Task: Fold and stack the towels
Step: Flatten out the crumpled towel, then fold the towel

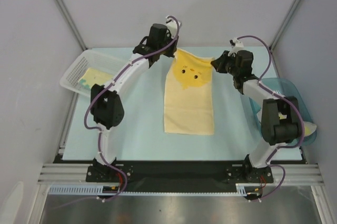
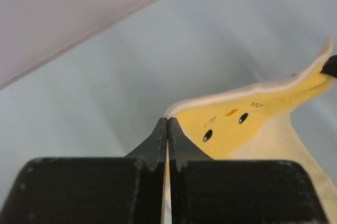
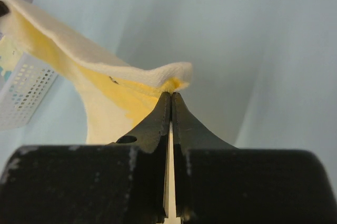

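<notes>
A pale yellow towel with a chick face [image 1: 189,95] lies lengthwise in the middle of the light blue table, its far edge raised off the surface. My left gripper [image 1: 172,51] is shut on the far left corner, seen close up at the left gripper [image 2: 167,122] with the chick towel [image 2: 237,124] beside it. My right gripper [image 1: 215,64] is shut on the far right corner; in the right wrist view the right gripper [image 3: 171,95] pinches the towel [image 3: 105,76], which sags away to the left. Another yellowish towel [image 1: 93,76] lies in the basket.
A white mesh basket [image 1: 73,71] stands at the far left of the table, also seen as the basket [image 3: 23,92] in the right wrist view. A blue translucent tub [image 1: 287,92] sits at the right edge behind the right arm. Grey walls enclose the table.
</notes>
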### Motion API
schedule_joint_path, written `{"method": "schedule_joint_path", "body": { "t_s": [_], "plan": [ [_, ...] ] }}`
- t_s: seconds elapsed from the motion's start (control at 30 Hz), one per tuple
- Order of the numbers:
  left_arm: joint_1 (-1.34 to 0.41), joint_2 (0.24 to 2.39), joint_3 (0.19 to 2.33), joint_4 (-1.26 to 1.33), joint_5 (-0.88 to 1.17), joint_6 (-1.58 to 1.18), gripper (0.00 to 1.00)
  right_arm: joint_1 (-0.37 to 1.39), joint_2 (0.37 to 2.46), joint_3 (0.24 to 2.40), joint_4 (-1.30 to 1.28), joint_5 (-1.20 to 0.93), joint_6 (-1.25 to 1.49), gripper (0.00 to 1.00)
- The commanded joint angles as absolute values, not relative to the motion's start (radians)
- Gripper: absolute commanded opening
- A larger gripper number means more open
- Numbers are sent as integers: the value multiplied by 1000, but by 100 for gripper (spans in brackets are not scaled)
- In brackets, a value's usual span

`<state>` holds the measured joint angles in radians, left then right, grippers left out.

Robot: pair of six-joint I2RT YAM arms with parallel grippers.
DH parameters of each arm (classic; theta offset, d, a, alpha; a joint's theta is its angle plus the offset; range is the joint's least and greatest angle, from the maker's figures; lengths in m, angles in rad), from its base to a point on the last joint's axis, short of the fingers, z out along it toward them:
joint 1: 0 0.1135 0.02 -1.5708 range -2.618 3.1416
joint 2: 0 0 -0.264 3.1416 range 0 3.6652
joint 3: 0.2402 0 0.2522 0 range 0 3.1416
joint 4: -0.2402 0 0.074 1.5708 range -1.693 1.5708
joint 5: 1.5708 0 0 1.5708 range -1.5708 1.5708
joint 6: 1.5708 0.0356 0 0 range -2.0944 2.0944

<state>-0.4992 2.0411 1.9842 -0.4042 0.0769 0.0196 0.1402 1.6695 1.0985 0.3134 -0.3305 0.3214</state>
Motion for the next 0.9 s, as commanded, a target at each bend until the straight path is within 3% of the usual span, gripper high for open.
{"method": "schedule_joint_path", "body": {
  "t_s": [0.0,0.3,0.6,0.87],
  "plan": [
    [-465,2081,2109,-301,133,95,0,123,1739,1190,558,-451,334,0],
    [-465,2022,1878,-193,130,175,0,98,1861,1214,588,-572,316,0],
    [-474,1824,1545,-222,250,210,0,98,1724,1037,434,-580,264,0],
    [-531,1756,1433,-345,273,232,0,98,1545,766,453,-537,307,1]
  ]
}}
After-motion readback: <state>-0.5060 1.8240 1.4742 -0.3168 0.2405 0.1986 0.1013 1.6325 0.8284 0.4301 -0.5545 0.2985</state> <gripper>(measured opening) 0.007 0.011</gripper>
